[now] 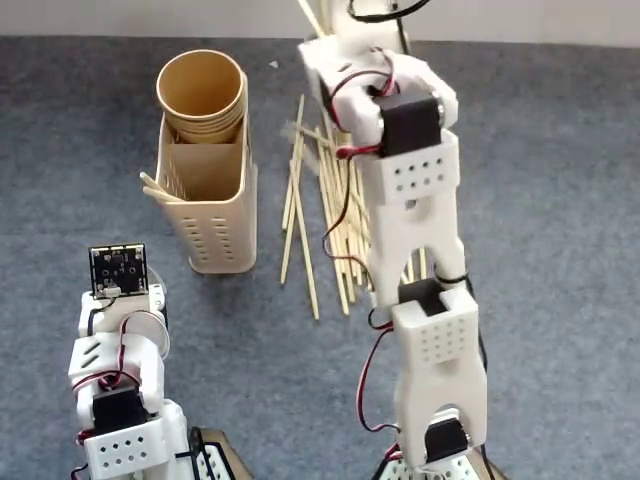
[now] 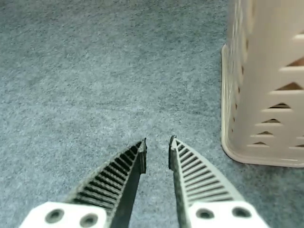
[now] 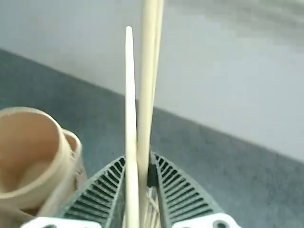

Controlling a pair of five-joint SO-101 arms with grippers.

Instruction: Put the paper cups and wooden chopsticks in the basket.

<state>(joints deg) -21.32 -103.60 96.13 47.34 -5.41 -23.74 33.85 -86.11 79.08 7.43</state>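
A beige perforated basket stands on the grey carpet, with a stack of brown paper cups in its far end and a few chopsticks poking out of its side. Several wooden chopsticks lie scattered on the carpet to the basket's right. My right gripper is shut on a few chopsticks that stick up from it; their tips show at the top of the high view. The cup stack is close beside it. My left gripper hovers slightly open over bare carpet, near the basket's corner.
The right arm stretches over the scattered chopsticks and hides some of them. The left arm rests at the near left. A pale wall runs behind the carpet's far edge. Bare carpet lies at the left and far right.
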